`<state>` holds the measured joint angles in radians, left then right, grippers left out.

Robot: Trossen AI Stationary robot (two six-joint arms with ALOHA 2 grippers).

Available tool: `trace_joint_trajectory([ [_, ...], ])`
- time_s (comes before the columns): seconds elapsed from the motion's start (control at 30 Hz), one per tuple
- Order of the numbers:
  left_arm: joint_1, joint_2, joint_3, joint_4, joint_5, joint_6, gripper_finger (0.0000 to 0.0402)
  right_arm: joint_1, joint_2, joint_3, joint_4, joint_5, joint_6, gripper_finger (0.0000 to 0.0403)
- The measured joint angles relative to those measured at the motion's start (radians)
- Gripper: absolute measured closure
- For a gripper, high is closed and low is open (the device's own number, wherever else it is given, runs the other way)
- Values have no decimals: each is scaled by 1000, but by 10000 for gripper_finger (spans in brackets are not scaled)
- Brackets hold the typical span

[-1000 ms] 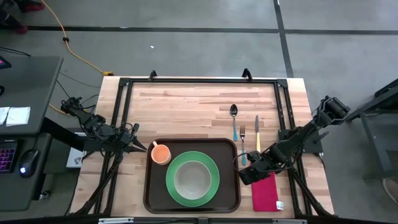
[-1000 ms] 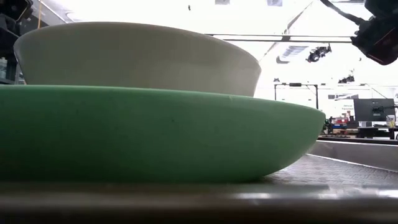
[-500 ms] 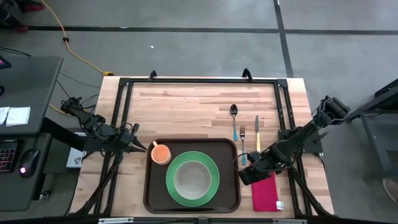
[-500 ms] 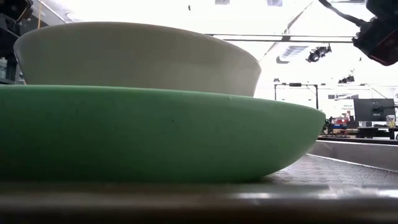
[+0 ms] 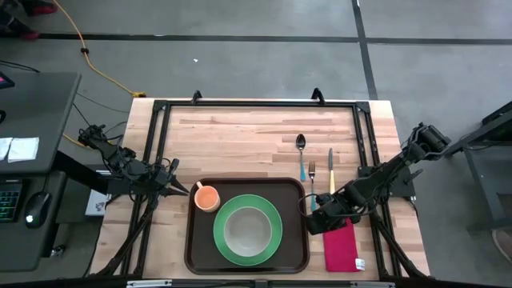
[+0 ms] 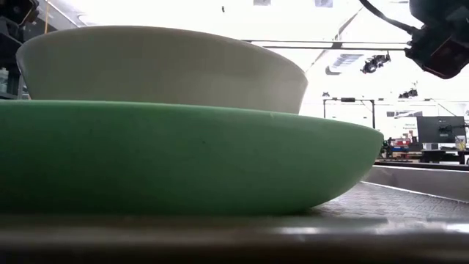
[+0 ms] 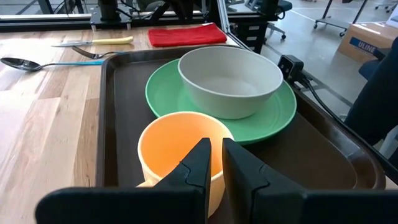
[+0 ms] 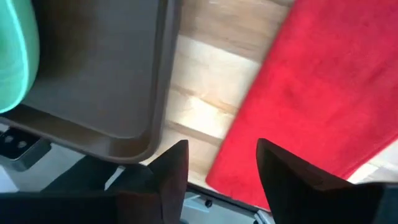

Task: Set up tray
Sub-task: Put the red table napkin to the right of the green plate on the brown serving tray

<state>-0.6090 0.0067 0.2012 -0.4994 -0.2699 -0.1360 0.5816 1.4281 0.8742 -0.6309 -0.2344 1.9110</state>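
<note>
Two arms are being kept low at the near half of the wooden table (image 5: 240, 136). The tray (image 5: 196, 240) is lying at the near edge, midway, and a green plate (image 5: 272, 232) with a pale bowl (image 5: 246, 230) is being carried on it (an orange cup (image 5: 206, 197) sits in its far-left corner). A red napkin (image 5: 342, 250) is lying just right of the tray. The right gripper (image 8: 216, 163), fingers spread and empty, is being held over the napkin's far end. The left gripper (image 7: 215, 160), nearly closed on nothing, is being held beside the cup.
</note>
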Motion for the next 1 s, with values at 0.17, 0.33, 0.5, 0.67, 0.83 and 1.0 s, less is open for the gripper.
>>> trace_joint_trajectory([
  [0.17, 0, 0, 0, -4, 0, 0, 330, 0, 0, 0, 1, -12, 7, 232],
  [0.33, 0, 0, 0, -5, 0, 6, 330, 0, 11, 0, 6, -21, 23, 243],
  [0.5, 0, 0, 0, -5, 0, 8, 330, 0, 80, 0, 84, -87, 21, 255],
  [0.67, 0, 0, 0, -5, 0, 8, 330, 0, 144, 0, 108, -117, 21, 258],
  [0.83, 0, 0, 0, -5, 0, 8, 330, 0, 172, 0, 105, -118, 26, 254],
  [1.0, 0, 0, 0, -5, 0, 8, 330, 0, 196, 0, 70, -115, 18, 257],
])
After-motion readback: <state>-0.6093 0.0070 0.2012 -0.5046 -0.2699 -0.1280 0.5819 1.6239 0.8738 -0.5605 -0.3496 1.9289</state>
